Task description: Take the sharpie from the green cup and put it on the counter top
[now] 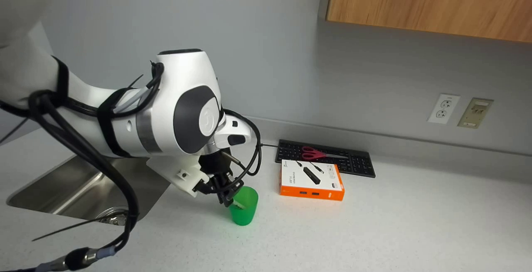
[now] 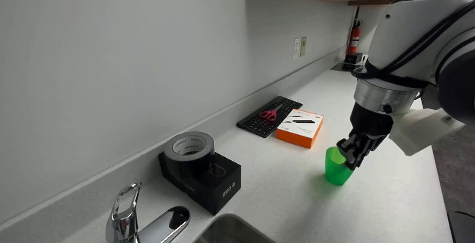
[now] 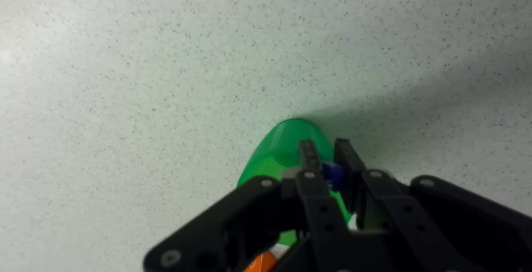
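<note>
The green cup [image 1: 244, 217] stands upright on the pale speckled counter top [image 1: 374, 226]; it also shows in an exterior view [image 2: 336, 174] and in the wrist view [image 3: 286, 139]. The sharpie's blue end [image 3: 333, 175] shows between my fingers in the wrist view. My gripper [image 3: 325, 143] is tilted and closed on that blue end at the cup's mouth. The gripper's fingertips also show at the cup's rim in both exterior views [image 1: 227, 201] [image 2: 352, 163]. A pale strip shows inside the cup in an exterior view; most of the sharpie is hidden.
An orange and white box [image 1: 311, 180] lies behind the cup, by a black keyboard [image 1: 361, 164] with red scissors [image 1: 314, 153]. A steel sink [image 1: 83, 189] is beside the arm. A tape roll [image 2: 189, 148] sits on a black box [image 2: 222, 183] near the faucet [image 2: 124, 217].
</note>
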